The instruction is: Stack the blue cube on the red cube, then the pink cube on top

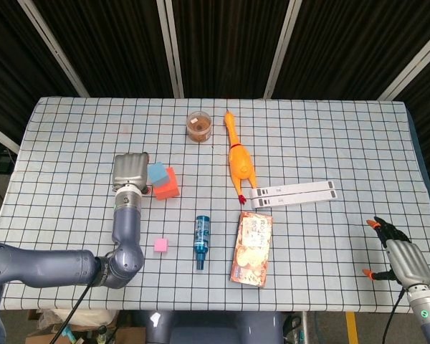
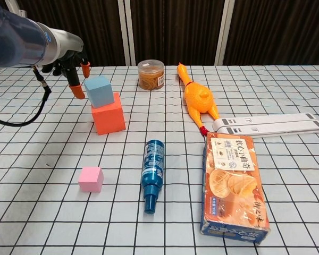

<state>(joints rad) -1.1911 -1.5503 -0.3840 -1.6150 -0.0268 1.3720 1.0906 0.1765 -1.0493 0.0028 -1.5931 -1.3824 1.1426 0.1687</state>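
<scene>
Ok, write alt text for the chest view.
A blue cube sits on a red cube on a checked table, the robot's left hand open just left of it. In front lie a pink cube, blue bottle and snack box.
</scene>
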